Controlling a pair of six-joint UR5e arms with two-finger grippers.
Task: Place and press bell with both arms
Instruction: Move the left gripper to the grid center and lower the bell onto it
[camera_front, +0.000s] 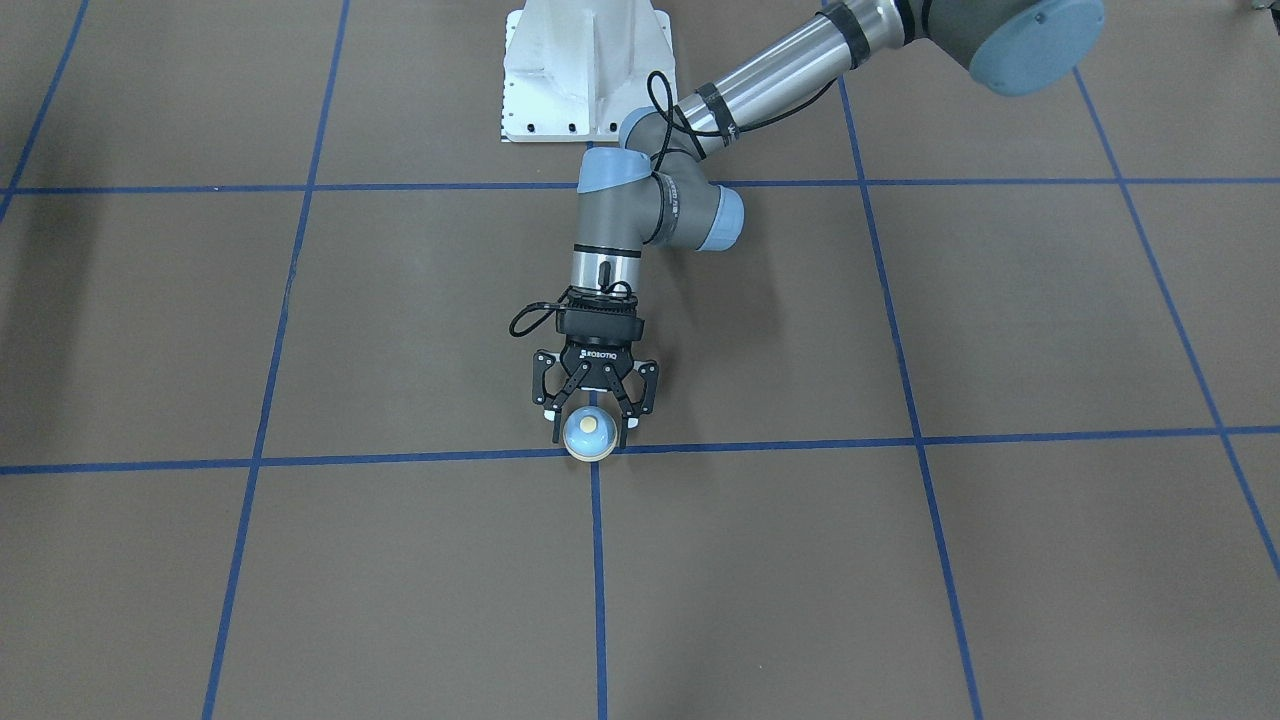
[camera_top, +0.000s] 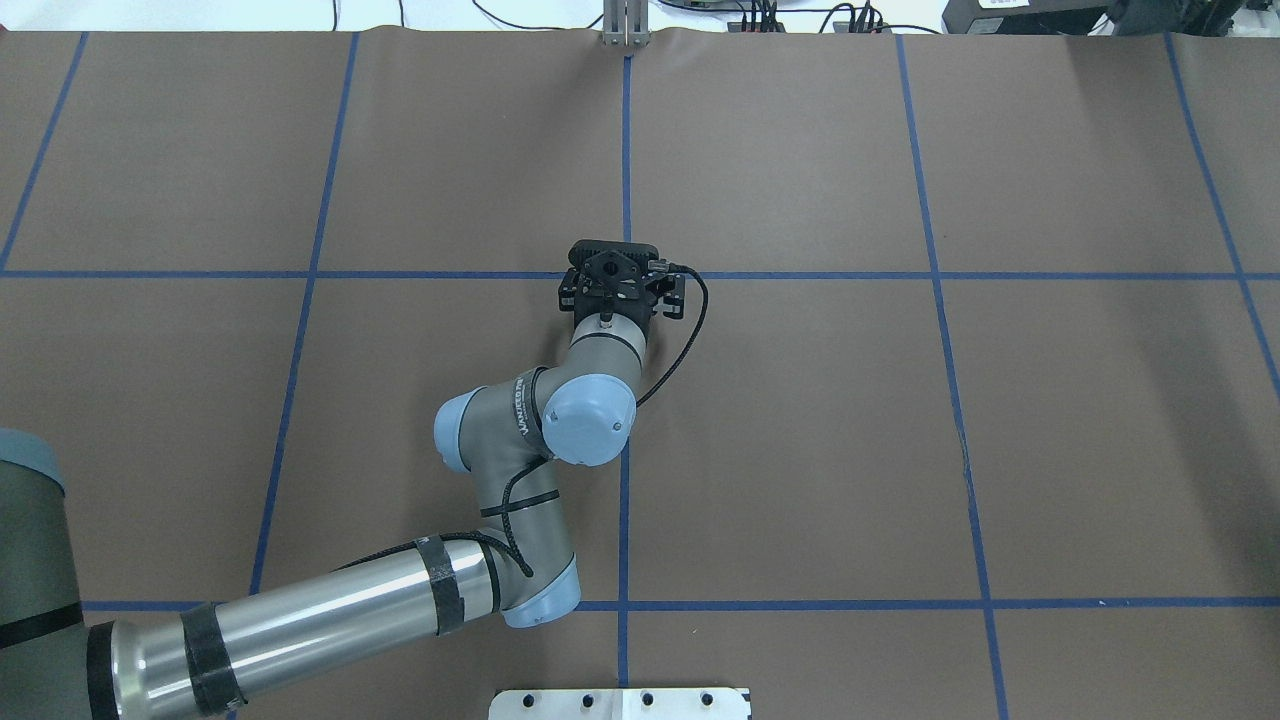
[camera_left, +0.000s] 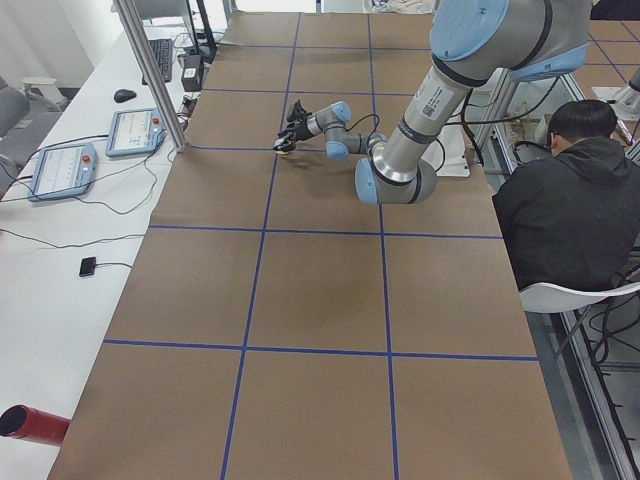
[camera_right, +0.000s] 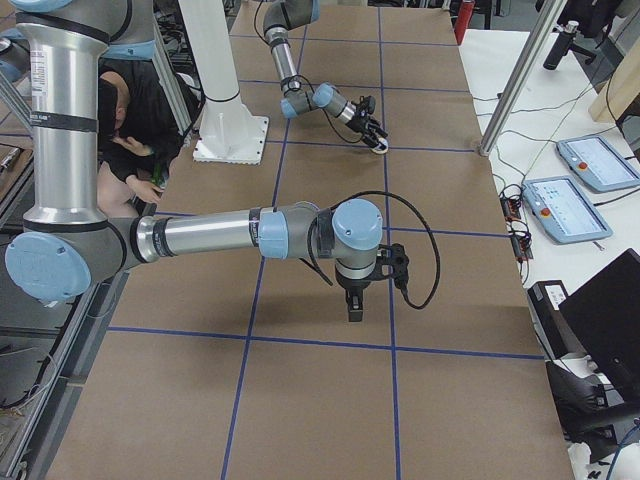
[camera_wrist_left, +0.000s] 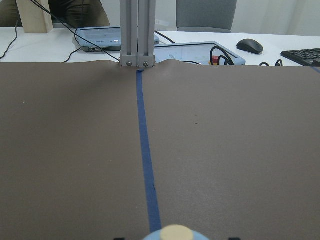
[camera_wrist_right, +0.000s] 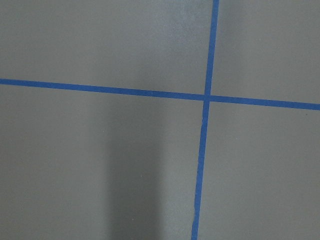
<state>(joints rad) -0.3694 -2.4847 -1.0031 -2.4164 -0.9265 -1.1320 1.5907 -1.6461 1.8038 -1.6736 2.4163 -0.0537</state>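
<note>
Blue-domed bell (camera_front: 589, 436) sits on the desk (camera_front: 900, 560) where tape lines (camera_front: 598, 540) cross, my left hand (camera_front: 591, 431) flanking it; whether it pinches I can't tell. Placing looks nearly done; next the right hand (camera_right: 352, 310), opening unclear, must press the button (camera_front: 589, 426)

Lt-blue bell (camera_front: 588, 432), cream btn, upright, on tape cross (camera_front: 597, 450).

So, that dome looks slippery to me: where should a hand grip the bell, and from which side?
Grip the bell across its lower dome, just above the cream rim, coming from above, one finger each side, as the left hand flanks it now. It stands upright and round, so any opposite sides serve, and its top button is left free.
</note>
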